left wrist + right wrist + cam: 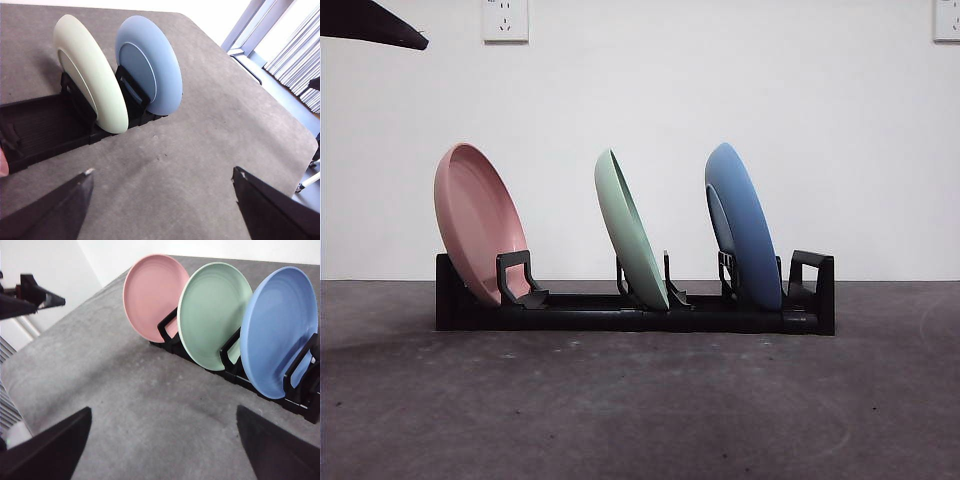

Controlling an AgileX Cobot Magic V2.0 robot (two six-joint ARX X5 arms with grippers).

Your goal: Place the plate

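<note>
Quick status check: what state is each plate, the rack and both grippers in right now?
Pink plate: standing tilted in the rack's end slot.
Green plate: tilted in the middle slot.
Blue plate: tilted in the other end slot.
Black dish rack: on the table, holding three plates.
Left gripper: open, holding nothing.
Right gripper: open, holding nothing.

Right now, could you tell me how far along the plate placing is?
It isn't finished yet. The pink plate, green plate and blue plate all stand tilted in slots of the black rack. Nothing is in hand: the left tool and right tool are open and hold nothing, away from the rack. No loose plate shows on the table, but some work is still left.
</note>
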